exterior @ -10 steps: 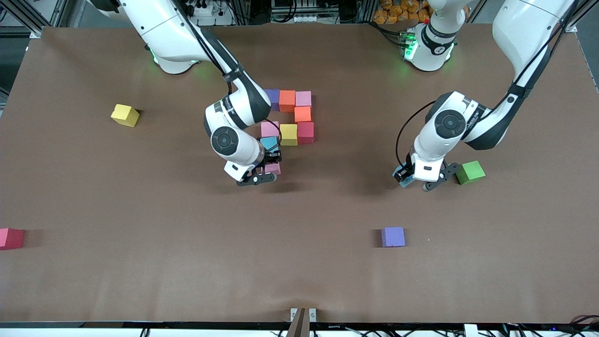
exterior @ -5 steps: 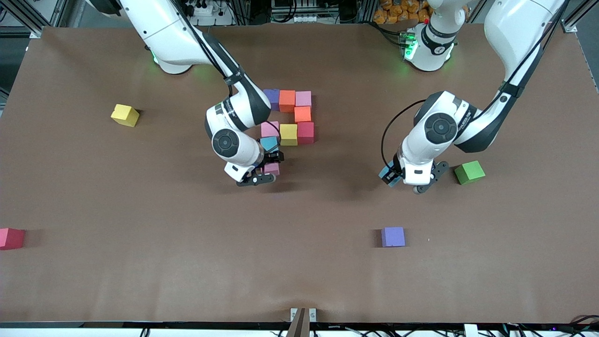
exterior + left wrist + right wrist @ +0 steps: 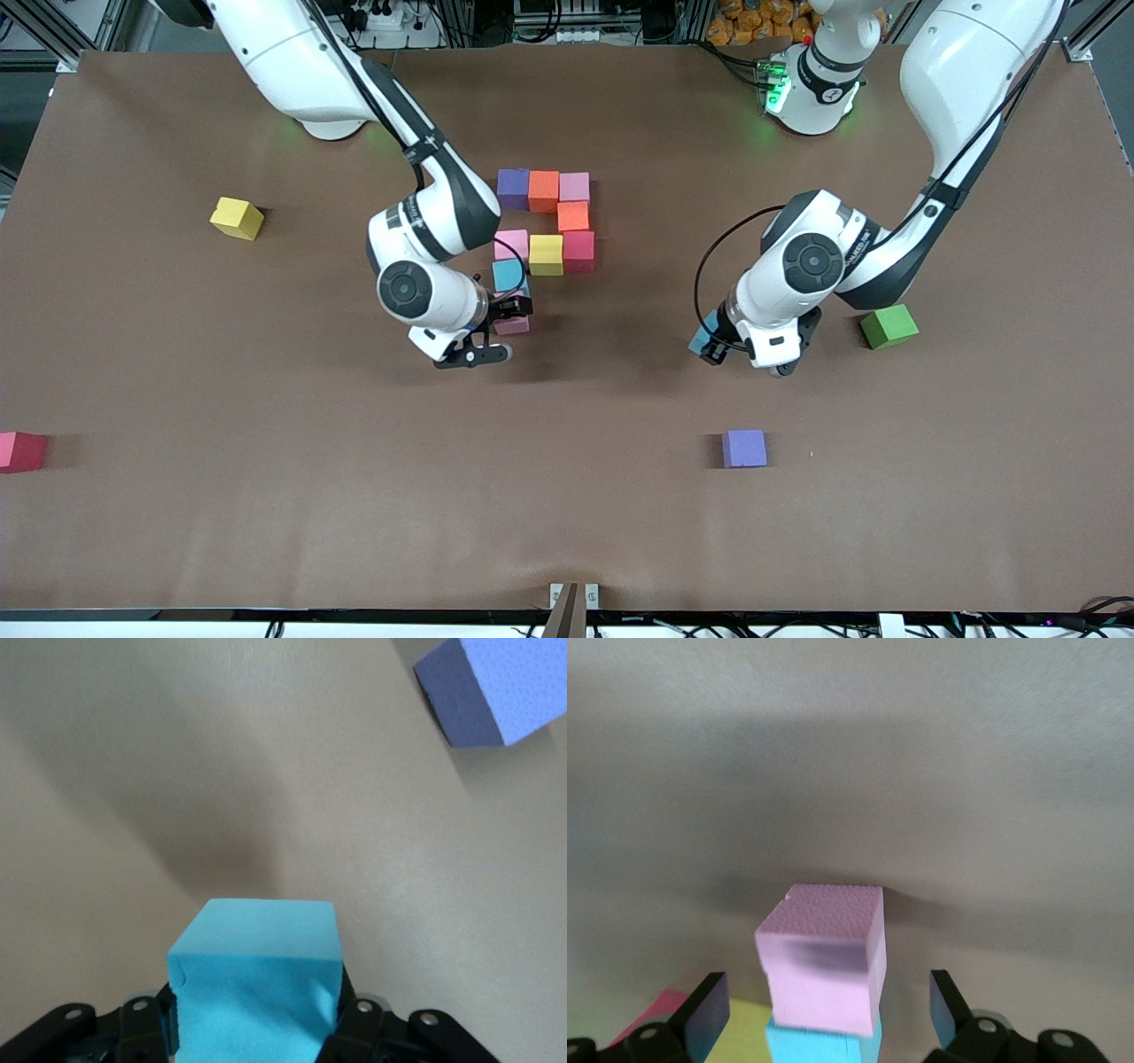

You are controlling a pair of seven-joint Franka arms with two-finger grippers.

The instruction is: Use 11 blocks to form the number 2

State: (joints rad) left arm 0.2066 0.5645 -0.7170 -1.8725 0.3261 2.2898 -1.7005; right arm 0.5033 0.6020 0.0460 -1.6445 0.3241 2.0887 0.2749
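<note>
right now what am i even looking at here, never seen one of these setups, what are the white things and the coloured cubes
The white things are two robot arms bolted along one edge of a brown table. One picture looks down from high across the table; the other two come from small cameras on each arm's wrist.

The coloured cubes are foam blocks. Nine sit packed together mid-table, forming part of a figure. Loose ones lie apart: a yellow block, a red block, a purple block and a green cube.

The right hand is open, clear above a pink block resting on the table at the near end of the figure, beside a light blue one. The left hand is shut on a second light blue block, held above the table.
</note>
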